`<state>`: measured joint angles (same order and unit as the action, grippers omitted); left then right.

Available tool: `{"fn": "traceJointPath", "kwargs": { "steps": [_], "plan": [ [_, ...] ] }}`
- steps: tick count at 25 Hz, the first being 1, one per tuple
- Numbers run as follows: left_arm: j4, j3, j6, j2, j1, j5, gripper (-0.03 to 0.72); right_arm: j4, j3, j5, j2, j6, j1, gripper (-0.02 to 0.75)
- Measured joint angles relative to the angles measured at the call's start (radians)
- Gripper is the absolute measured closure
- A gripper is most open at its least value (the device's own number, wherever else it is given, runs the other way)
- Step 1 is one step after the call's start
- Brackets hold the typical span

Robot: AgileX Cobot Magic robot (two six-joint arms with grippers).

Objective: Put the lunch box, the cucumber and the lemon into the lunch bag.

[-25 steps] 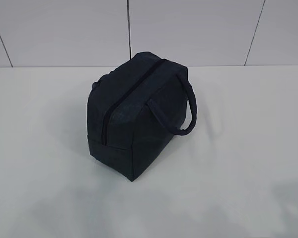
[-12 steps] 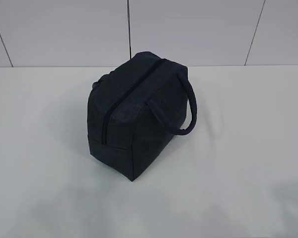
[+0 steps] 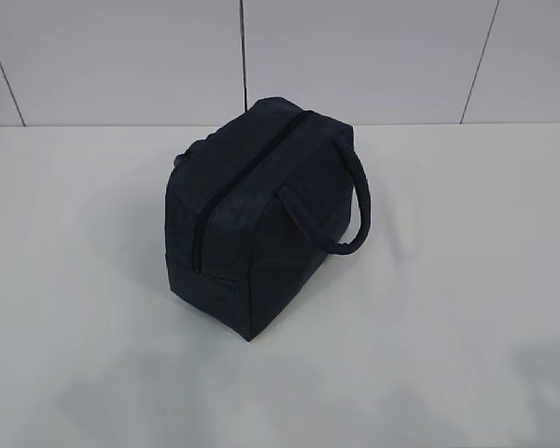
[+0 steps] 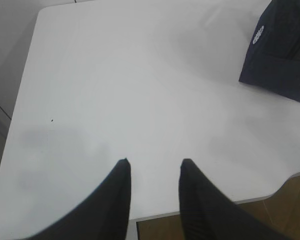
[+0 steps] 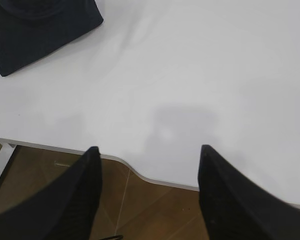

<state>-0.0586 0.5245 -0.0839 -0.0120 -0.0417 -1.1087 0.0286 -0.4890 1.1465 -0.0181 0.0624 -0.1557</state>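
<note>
- The lunch bag (image 3: 257, 219) stands upright near the middle of the white table (image 3: 467, 308) in the exterior view, one corner turned toward the camera.
- Its zipper (image 3: 238, 182) runs shut along the top from the far end down the near left edge.
- One padded loop handle (image 3: 350, 210) arcs out on the bag's right side; a bit of the other shows at the far left edge.
- Against the earlier exterior pictures, the bag sits in the same spot at the same angle, and the handle has the same shape; nothing on the table has shifted.
- No arm shows in the exterior view.
- In the left wrist view the left gripper (image 4: 153, 167) hangs over the near edge of the table with a modest gap between its dark fingers (image 4: 121, 187), nothing between them; the bag's corner with its small white logo (image 4: 258, 35) lies well apart at the upper right.
- In the right wrist view the right gripper (image 5: 150, 152) hangs over the table's near edge with its fingers (image 5: 217, 175) spread wide and empty; the bag's lower corner shows at the upper left, well apart.
- Brown floor (image 5: 140, 205) shows beneath the table edge.
</note>
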Motion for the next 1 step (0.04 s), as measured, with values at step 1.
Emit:
{"fn": "traceJointPath", "kwargs": {
  "steps": [1],
  "plan": [
    [0.000, 0.000, 0.000, 0.000, 0.000, 0.000, 0.452, 0.000, 0.000, 0.000, 0.000, 0.000, 0.000, 0.283]
  ]
}}
